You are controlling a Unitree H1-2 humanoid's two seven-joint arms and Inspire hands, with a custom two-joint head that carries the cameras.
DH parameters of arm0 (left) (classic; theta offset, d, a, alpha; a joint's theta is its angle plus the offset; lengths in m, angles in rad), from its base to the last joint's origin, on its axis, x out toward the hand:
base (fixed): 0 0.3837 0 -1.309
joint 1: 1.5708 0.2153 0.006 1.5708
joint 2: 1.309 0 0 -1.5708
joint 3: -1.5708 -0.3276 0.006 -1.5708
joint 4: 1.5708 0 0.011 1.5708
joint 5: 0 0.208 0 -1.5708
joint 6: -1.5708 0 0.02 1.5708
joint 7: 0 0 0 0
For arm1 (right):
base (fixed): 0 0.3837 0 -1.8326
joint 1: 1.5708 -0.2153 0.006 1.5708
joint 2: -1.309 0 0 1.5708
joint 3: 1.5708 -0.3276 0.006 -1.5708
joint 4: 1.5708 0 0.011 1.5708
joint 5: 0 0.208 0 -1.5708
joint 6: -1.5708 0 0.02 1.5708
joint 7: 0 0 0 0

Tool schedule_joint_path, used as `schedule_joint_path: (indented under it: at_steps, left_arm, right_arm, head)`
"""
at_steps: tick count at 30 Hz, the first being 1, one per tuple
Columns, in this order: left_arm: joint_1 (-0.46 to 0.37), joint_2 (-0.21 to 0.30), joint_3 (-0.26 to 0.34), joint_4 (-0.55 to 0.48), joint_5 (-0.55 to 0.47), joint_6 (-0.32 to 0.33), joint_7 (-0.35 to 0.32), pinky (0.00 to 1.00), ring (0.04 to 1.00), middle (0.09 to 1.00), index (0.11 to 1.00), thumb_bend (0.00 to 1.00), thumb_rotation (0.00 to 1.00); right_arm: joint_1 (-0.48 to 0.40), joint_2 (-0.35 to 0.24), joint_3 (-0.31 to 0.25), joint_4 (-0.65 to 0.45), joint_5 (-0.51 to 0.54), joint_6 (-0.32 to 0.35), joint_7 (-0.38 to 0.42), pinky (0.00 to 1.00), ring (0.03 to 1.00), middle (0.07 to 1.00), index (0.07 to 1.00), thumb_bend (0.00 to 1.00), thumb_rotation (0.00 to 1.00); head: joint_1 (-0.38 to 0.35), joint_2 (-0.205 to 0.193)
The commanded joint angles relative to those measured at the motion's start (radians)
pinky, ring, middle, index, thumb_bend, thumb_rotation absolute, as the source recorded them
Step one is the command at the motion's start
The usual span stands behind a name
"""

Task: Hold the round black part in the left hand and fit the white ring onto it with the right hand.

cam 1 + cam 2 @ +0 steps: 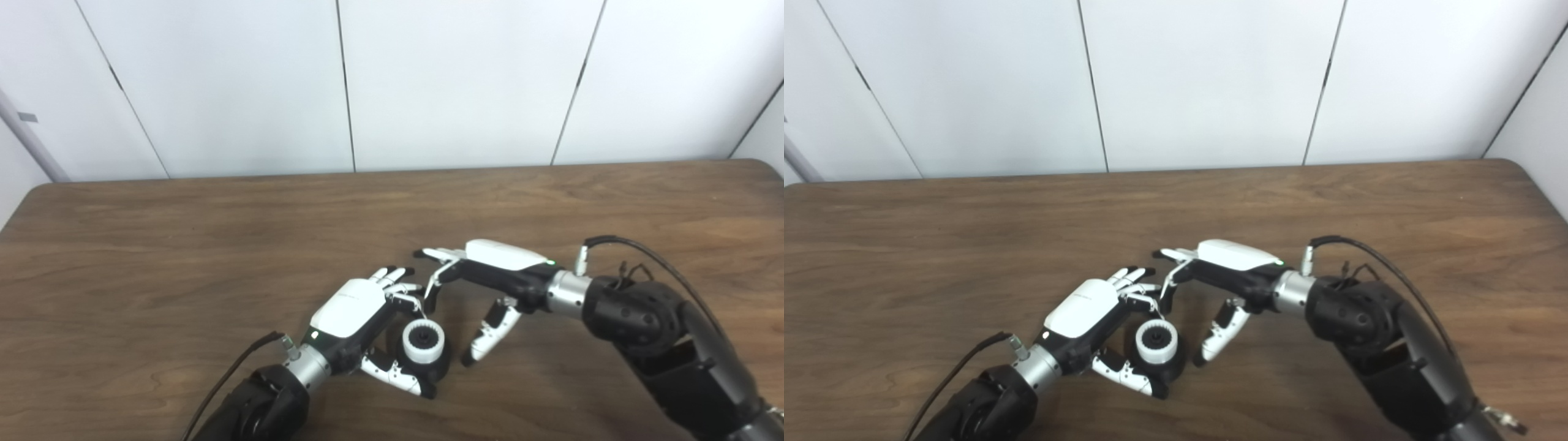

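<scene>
Presently, right hand [484,288]: fingers spread, holding nothing, thumb hanging down; it hovers just up and to the right of the assembly, apart from it. Left hand [361,321]: wrapped around the round black part [436,366], which rests low on the counter [184,257]. White ring [422,343]: apparently seated on the black part's top, opening facing upward. Left hand nearer; seating looks done.
</scene>
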Motion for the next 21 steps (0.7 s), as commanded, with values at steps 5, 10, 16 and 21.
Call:
schedule_joint_path:
  at_steps: [5,10,16,21]
  left_arm:
    - [-0.001,0.014,-0.001,0.009,0.008,-0.008,-0.016,1.00,0.975,0.846,0.478,0.52,0.05]
    - [-0.006,0.011,-0.002,0.023,0.015,-0.007,-0.008,1.00,0.972,0.843,0.479,0.52,0.05]
    - [-0.015,0.008,0.000,0.048,0.021,-0.008,0.006,1.00,0.972,0.842,0.479,0.52,0.05]
    - [-0.023,0.006,0.000,0.078,0.041,-0.016,0.031,1.00,0.972,0.841,0.479,0.52,0.05]
  right_arm:
    - [-0.043,-0.054,0.001,-0.051,0.032,0.042,0.068,1.00,1.000,1.000,0.962,1.00,0.42]
    - [-0.016,-0.098,-0.032,-0.074,0.062,0.068,0.088,1.00,1.000,1.000,0.999,1.00,0.46]
    - [0.182,-0.084,-0.302,-0.125,0.220,0.083,-0.087,0.99,1.000,1.000,1.000,1.00,0.50]
    - [0.375,0.034,-0.510,-0.101,0.373,-0.020,-0.277,0.93,1.000,1.000,1.000,0.94,0.71]
  head:
    - [0.002,-0.002]
    - [0.001,-0.010]
    - [-0.003,-0.024]
    - [0.004,-0.038]
